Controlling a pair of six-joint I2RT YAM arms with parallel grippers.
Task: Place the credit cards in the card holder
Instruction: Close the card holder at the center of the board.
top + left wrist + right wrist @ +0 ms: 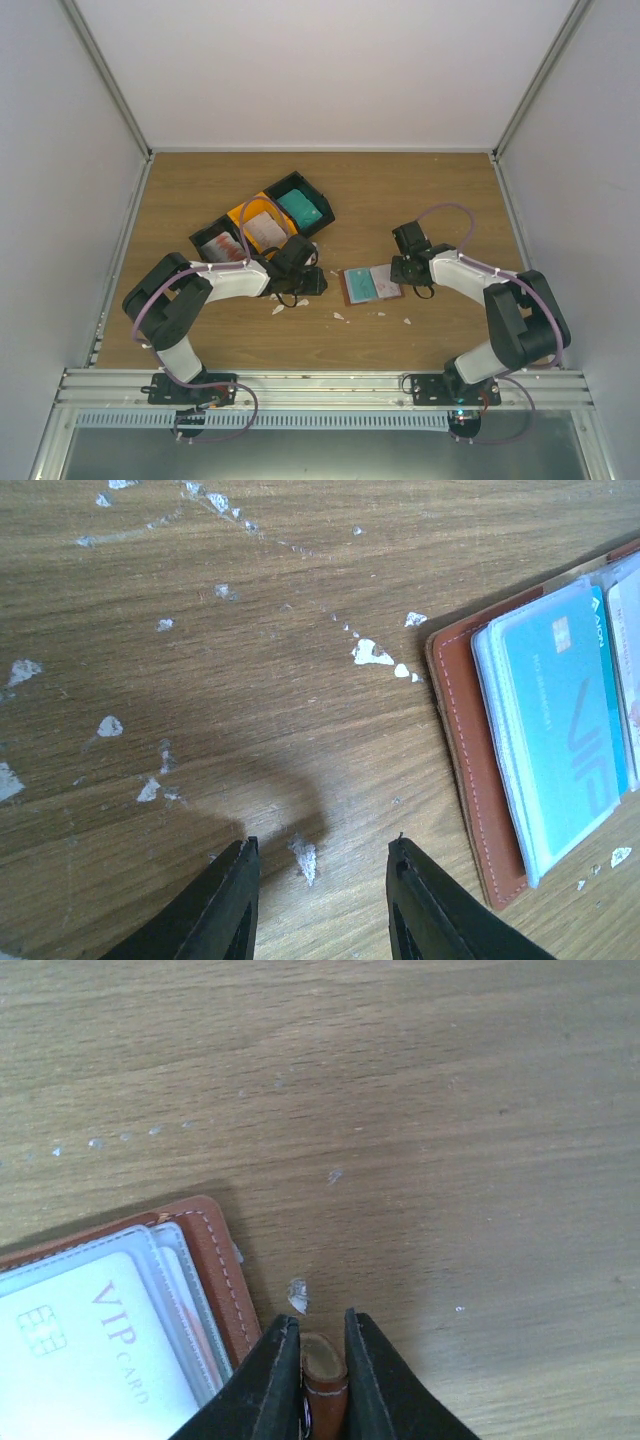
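currently: card holder (372,285) lies open, face up on the bench (430,190), between the two arms, long axis left–right in the top view. right pincer (320,1332) is narrow, pinched on the brown snap tab (322,1368) at the holder's right edge (reads as about to fold it shut). left pincer (324,848) is wide and empty, low over bare wood just off the holder's left edge; the holder lies to its right, apart, not touching. a teal vip card (560,730) sits in a clear sleeve.

loose cards are in the tray (282,181) behind the left pincer: teal card (300,208) in the far bin, whitish card (262,232) in the middle, red-and-white card (219,250) in the near-left. left arm is the nearer to the tray.

judgement: next move is the right pincer lifting the tab and folding the holder shut leftward, while the left pincer moves to the holder's left edge. which way the sleeves open: cannot tell. white scraps (372,653) litter the wood.
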